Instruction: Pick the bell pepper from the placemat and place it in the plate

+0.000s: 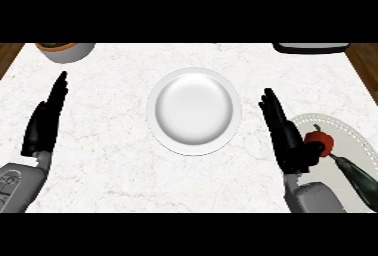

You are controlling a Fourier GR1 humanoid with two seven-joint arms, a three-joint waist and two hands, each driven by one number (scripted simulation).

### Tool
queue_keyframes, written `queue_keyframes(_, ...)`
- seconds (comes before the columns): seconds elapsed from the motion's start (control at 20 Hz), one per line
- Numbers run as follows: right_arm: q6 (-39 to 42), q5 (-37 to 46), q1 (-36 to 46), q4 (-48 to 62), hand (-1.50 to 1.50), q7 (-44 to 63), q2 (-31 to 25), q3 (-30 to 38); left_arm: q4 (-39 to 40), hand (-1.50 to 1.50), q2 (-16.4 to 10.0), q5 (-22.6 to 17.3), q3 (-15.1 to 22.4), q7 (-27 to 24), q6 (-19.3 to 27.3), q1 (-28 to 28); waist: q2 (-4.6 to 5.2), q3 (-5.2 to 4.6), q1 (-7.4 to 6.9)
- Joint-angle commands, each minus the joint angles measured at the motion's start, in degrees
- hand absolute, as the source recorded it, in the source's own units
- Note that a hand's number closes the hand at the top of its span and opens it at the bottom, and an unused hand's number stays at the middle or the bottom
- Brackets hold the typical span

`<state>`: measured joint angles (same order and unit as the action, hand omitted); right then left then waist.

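Note:
A red bell pepper [322, 141] with a green stem lies on a pale round placemat [345, 131] at the right edge. A white plate [194, 110] sits in the middle of the marble counter with nothing on it. My right hand [284, 135] stands just left of the pepper, fingers straight and pointing away from me, its thumb side close to the pepper and partly hiding it. My left hand [44, 120] rests open at the left side, fingers straight, far from both.
A dark green bottle-like object [360, 177] lies on the placemat below the pepper. A grey bowl [66, 50] with greens stands at the back left. A dark tray-like object [310, 48] sits at the back right edge.

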<state>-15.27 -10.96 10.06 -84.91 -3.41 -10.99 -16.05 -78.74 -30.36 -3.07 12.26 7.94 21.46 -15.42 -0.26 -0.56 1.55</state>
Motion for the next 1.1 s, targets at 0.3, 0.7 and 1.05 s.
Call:
queue_keyframes(0.3, -0.06, 20.10, 10.73, 16.61, 1.50, 5.36, -19.17, -0.72, -6.84, 0.00, 2.78, -5.34, -1.12, -4.17, -6.55, -4.21, 1.08, -2.33, -1.48)
queue_keyframes(0.7, -27.61, 21.82, 7.55, 23.43, -1.50, -2.44, 0.33, 5.05, -8.95, 0.00, 3.68, -10.59, -2.76, -6.33, -12.18, -1.55, 0.42, 0.67, -1.98)
queue_keyframes(1.05, -27.51, 25.90, 8.35, 13.58, -1.50, -1.31, -4.35, 5.70, -14.07, 0.00, 3.37, -9.66, -5.60, -0.40, -11.66, -2.06, -0.01, 0.53, -1.22)
